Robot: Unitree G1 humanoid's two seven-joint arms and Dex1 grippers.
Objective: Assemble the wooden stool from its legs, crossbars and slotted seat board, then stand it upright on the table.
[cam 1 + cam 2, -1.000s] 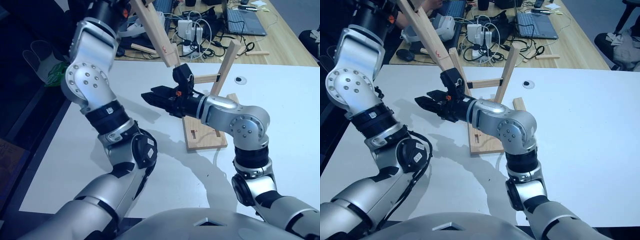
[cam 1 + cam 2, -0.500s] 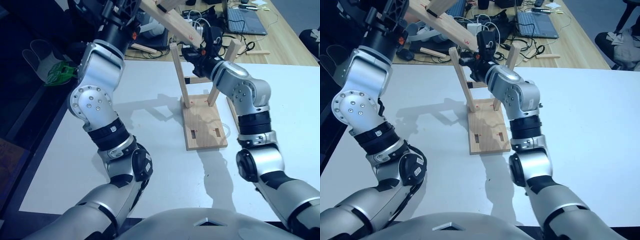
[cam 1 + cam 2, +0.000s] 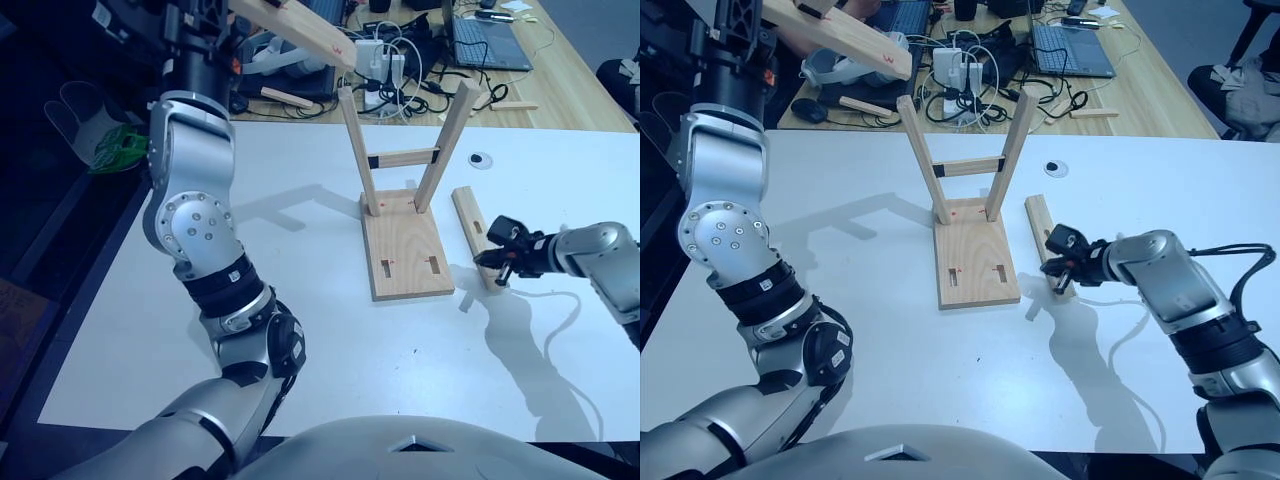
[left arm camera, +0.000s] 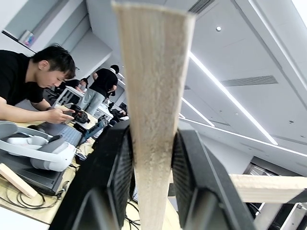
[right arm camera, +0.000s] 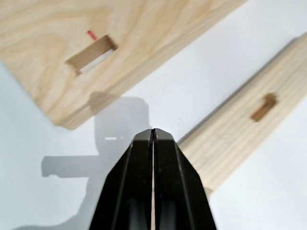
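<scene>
seat board (image 3: 405,262) flat | 2 legs (image 3: 355,150), crossbar (image 3: 405,158) upright | loose leg (image 3: 470,226) beside | held leg (image 3: 300,25) aloft

One seat board (image 3: 405,252), two upright legs (image 3: 357,150), two crossbars (image 3: 408,158), one flat leg (image 3: 468,218), and seemingly one raised leg (image 3: 300,24).

**Left and right eye views:** the stereo pair on the head is looking forward and down from the near edge of the white surface (image 3: 560,200). Both eyes are sharing the slotted seat board (image 3: 405,250) at mid-surface and the laptop (image 3: 485,45) beyond the far edge.

**Left wrist view:** the camera is pointing upward along the wooden leg (image 4: 153,120) close before it, toward the ceiling (image 4: 249,57).

**Right wrist view:** the camera is looking straight down past the right claw (image 5: 153,134), very near the surface, sharing one slot (image 5: 91,53) with the eye views.
</scene>
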